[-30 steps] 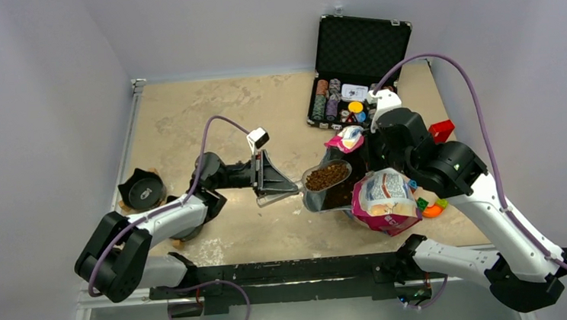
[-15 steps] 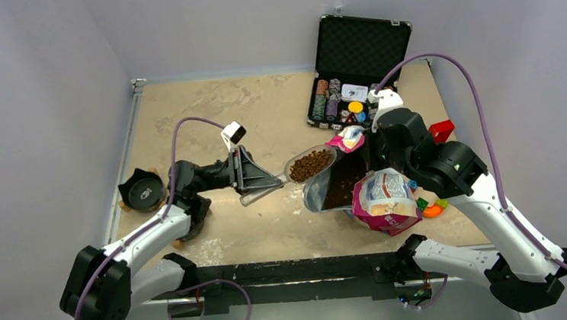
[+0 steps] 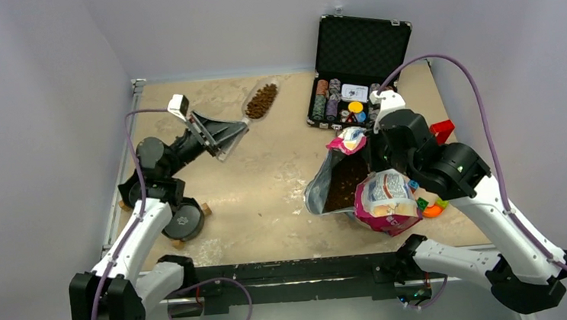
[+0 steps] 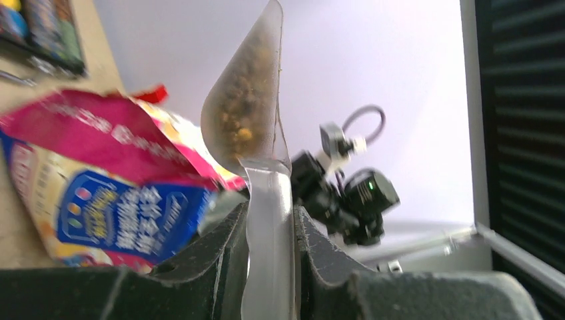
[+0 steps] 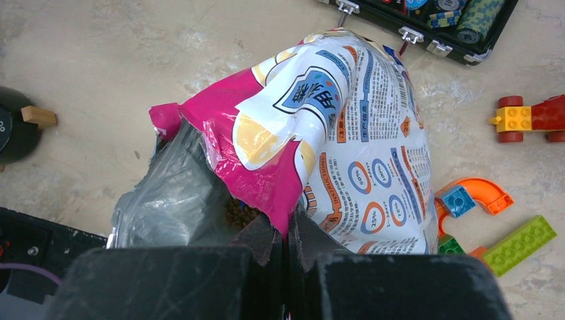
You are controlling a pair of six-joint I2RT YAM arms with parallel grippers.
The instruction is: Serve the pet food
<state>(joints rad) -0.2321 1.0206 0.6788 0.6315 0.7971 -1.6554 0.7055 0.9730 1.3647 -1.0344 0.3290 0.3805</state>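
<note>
Left gripper (image 4: pixel 270 217) clamping handle of clear plastic scoop (image 3: pixel 249 111) carrying dark-brown kibble pellets (image 3: pixel 262 100) | right gripper (image 5: pixel 288 230) pinching rim of pink-and-white foil pet-food bag (image 5: pixel 353 140), jaws fully closed

The beige table (image 3: pixel 268 199) before me carries an open chip case (image 3: pixel 363 47) far right, the food bag (image 3: pixel 383 202) with toy bricks (image 3: pixel 431 208) beside it, and a black bowl (image 3: pixel 184 220) on my left, perhaps a second behind.

free: mid counter (image 3: pixel 268 192), wide lane | blocked right: open bag (image 3: pixel 381 198), chip case (image 3: pixel 360 54) behind it, toy bricks (image 3: pixel 431 208) | blocked left edge: black bowl (image 3: pixel 184 221)
</note>
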